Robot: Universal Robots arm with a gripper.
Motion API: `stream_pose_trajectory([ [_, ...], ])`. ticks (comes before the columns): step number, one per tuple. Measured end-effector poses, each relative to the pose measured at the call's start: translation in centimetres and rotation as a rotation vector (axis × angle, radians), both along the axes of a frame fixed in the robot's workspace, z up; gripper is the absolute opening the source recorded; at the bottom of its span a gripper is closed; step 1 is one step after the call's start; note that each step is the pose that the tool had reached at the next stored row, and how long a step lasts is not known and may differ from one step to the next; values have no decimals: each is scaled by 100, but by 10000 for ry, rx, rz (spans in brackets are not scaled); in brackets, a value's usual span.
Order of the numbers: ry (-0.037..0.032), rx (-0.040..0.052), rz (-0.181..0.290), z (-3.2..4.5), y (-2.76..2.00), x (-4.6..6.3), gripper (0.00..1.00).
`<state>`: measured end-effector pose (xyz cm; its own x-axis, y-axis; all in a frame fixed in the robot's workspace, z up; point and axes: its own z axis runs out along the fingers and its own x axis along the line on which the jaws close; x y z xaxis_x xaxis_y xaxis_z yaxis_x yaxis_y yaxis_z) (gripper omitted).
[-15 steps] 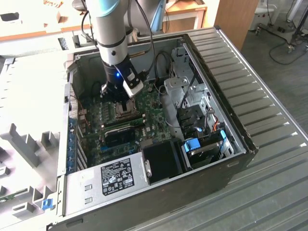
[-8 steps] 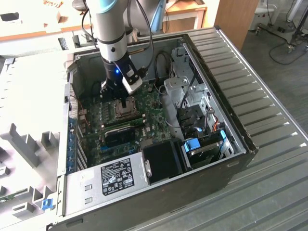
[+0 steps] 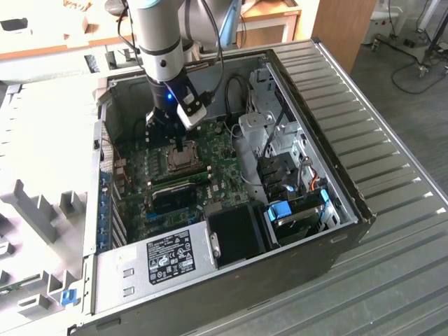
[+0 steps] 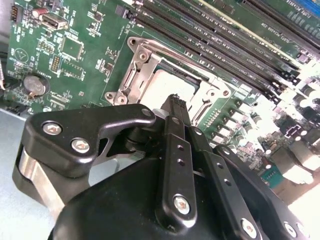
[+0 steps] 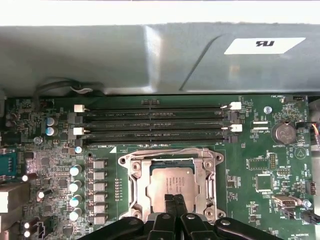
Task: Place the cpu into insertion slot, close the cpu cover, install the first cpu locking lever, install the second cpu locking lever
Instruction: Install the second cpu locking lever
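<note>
One cpu (image 5: 172,181), thin, light and probably fragile underneath, best held by its edges, lies in the slot (image 5: 150,172) mid-board with the cover (image 5: 137,187) down around it, while the gripper (image 5: 173,200), fingers pressed together, hovers at the chip's near edge.

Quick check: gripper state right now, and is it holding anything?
Gripper: jaws shut together, holding nothing, tips right over the cpu seated in the insertion slot.
</note>
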<state>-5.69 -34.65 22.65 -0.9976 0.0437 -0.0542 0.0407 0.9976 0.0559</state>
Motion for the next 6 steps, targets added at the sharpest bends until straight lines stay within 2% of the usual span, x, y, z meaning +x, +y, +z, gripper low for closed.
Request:
stream_pose_trajectory([
  [6, 0, -1, 0, 8, 0, 0, 11],
])
